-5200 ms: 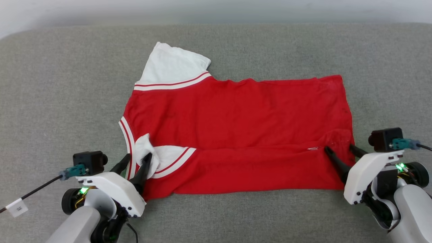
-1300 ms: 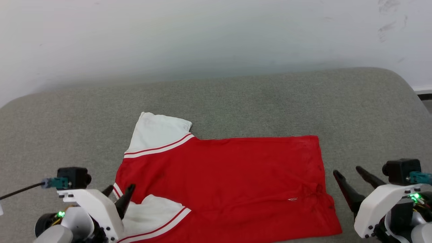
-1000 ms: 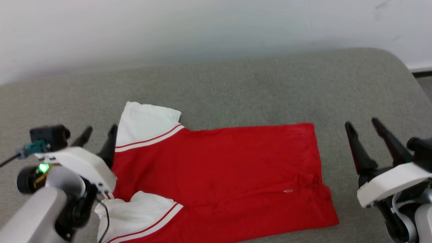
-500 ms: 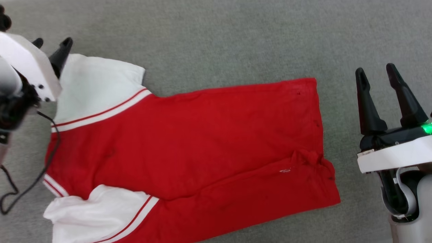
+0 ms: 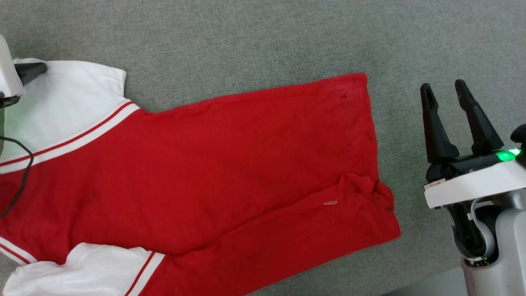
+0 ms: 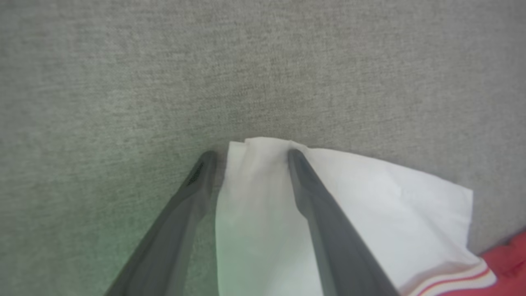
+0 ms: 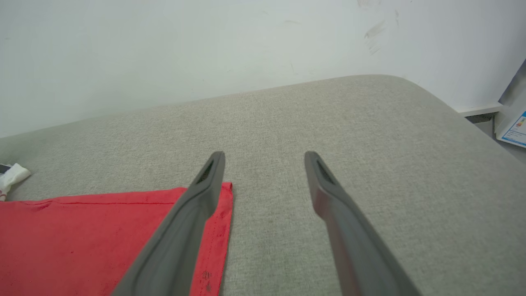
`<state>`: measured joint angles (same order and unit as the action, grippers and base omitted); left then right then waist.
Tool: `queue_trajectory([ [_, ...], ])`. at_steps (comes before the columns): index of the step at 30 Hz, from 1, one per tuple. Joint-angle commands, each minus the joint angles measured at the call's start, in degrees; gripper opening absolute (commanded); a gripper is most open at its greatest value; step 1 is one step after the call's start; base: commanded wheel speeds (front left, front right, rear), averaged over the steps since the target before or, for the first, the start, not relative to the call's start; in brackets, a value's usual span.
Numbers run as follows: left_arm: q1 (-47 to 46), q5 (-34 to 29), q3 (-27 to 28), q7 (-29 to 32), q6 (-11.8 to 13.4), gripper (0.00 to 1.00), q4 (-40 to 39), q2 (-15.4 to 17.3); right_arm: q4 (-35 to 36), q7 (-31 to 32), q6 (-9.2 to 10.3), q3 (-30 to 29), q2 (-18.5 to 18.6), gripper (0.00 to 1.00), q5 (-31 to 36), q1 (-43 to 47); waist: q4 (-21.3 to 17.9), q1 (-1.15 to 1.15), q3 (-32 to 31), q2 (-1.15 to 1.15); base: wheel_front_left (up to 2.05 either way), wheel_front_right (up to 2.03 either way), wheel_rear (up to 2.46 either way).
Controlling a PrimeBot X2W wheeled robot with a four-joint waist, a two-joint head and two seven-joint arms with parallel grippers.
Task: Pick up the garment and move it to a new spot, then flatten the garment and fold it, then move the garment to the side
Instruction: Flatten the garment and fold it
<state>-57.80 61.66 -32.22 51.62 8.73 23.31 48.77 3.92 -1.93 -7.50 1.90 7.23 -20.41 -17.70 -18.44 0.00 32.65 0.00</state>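
Over a padded grey bench [image 5: 246, 37], the robot's left pincer [image 6: 251, 154] stands wide open astride the outer corner of a white sleeve [image 5: 70, 98], one finger over the cloth, the other over bare upholstery, gripping nothing. That sleeve belongs to the garment [image 5: 230, 164], a red T-shirt spread across the bench with its long axis running left to right: shoulders and both sleeves at the left, hem [image 5: 372, 135] at the right. A crease runs along its near long side, where one layer overlaps another, and the second sleeve [image 5: 90, 267] shows at lower left. Just beyond the hem, the right pincer [image 5: 443, 84] hovers, equally wide open and empty; the far hem corner lies slightly to its left, in line with one finger in the wrist view. The left arm looks the nearer to a hold. A grip at both far corners would, by appearances, suit either smoothing the shirt or folding it further lengthwise.
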Motion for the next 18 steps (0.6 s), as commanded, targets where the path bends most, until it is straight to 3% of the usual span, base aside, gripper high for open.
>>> queue_trajectory([
  [1, 5.0, 1.0, -3.2, 1.8, 0.5, 0.00, 2.3, -4.0, -0.5, 0.4, 0.01, 0.2, 0.0, 1.00, -1.3, -1.1, -0.1, 0.00, 0.0, 0.00, 0.00, 0.00, 0.00],
  [8, 4.2, -0.4, -1.9, -4.3, 0.2, 0.00, 2.7, -5.5, -7.7, 7.3, 0.02, -0.2, 2.6, 1.00, -7.4, -5.0, 1.9, 0.00, -3.0, 0.00, 0.00, 0.00, 0.00],
  [18, -1.1, -2.7, -2.4, -10.3, -3.4, 0.00, 0.1, -9.6, -24.8, 31.7, 0.02, 6.1, 9.7, 1.00, -14.9, -17.7, 9.6, 0.00, -7.2, 0.00, 0.00, 0.00, 0.00],
])
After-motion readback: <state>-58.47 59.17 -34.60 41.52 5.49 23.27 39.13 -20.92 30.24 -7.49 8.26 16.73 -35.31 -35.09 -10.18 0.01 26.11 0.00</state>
